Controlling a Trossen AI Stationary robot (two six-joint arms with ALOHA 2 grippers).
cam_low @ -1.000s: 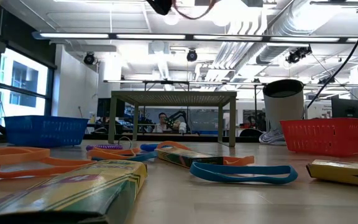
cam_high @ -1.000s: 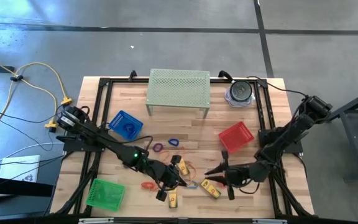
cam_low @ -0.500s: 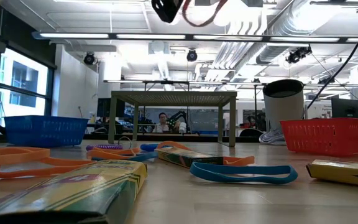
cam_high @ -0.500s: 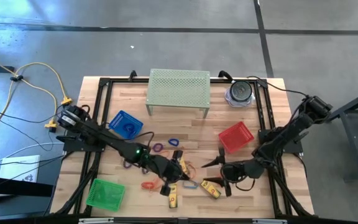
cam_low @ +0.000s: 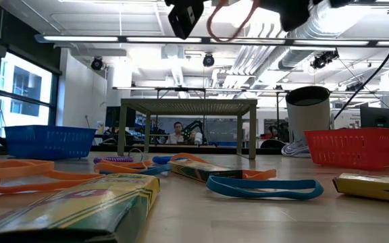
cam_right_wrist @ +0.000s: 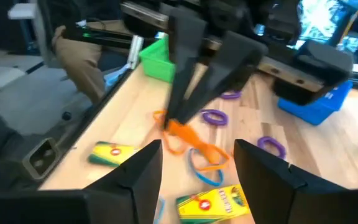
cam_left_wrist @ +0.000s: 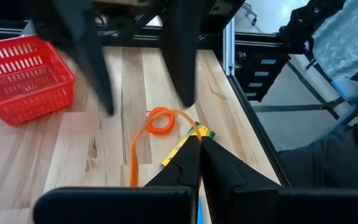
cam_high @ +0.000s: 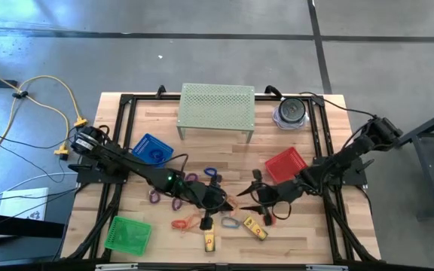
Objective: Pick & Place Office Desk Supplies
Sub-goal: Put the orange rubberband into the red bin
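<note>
Left wrist view shows my left gripper (cam_left_wrist: 199, 144) pinched on a limp orange band (cam_left_wrist: 143, 144) dangling above the bench top, so I hold its top strand while the right gripper (cam_right_wrist: 194, 163) gapes nearby.
</note>
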